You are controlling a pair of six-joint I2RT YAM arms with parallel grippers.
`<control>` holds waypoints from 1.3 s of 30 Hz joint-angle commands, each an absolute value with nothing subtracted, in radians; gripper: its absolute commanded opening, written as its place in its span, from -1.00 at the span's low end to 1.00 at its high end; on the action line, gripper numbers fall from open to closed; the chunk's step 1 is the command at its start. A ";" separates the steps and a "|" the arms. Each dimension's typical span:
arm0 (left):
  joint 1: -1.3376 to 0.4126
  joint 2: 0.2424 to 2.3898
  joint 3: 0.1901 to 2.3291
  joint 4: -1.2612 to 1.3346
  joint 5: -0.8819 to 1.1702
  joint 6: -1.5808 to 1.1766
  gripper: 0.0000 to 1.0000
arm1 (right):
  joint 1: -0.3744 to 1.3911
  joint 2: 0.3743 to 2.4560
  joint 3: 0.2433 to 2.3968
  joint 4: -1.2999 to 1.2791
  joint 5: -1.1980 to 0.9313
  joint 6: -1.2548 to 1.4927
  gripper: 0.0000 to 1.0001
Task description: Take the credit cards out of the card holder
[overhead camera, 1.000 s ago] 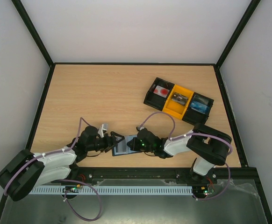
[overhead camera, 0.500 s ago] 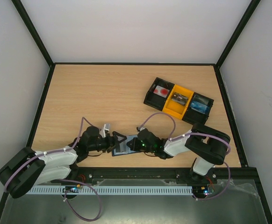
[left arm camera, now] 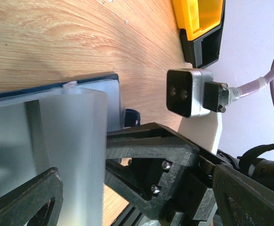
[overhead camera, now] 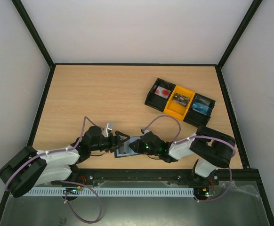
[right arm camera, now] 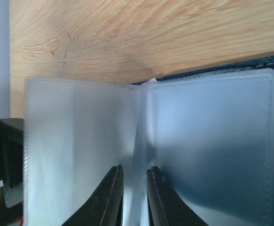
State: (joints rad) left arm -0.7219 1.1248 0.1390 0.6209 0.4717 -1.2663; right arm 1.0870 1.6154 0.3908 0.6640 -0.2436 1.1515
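Card holder (overhead camera: 127,147) lies open at the table's (overhead camera: 104,94) near edge, between both grippers.
Your left gripper (overhead camera: 121,139) is spread wide at its left end, not clamped. The right gripper (right arm camera: 133,175) sits at the pocket fold, jaws a sliver apart; can't tell if it pinches anything.

No legible text, brand or number on card holder (right arm camera: 207,141) or tray (overhead camera: 174,111).
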 commanded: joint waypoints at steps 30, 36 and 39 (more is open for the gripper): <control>-0.849 1.408 0.370 0.758 0.477 -1.249 0.75 | 1.094 0.928 0.210 0.232 0.129 1.155 -0.47; -0.847 1.402 0.391 0.733 0.480 -1.229 0.75 | 1.094 0.916 0.206 0.229 0.126 1.150 -0.47; -0.846 1.379 0.408 0.677 0.469 -1.198 0.75 | 1.094 0.916 0.209 0.230 0.111 1.144 -0.46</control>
State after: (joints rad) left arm -0.8436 1.4021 0.3676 0.7216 0.4725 -1.2518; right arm 1.0870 0.9276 0.2192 0.2565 0.0895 1.1522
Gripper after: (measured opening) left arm 0.877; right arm 0.267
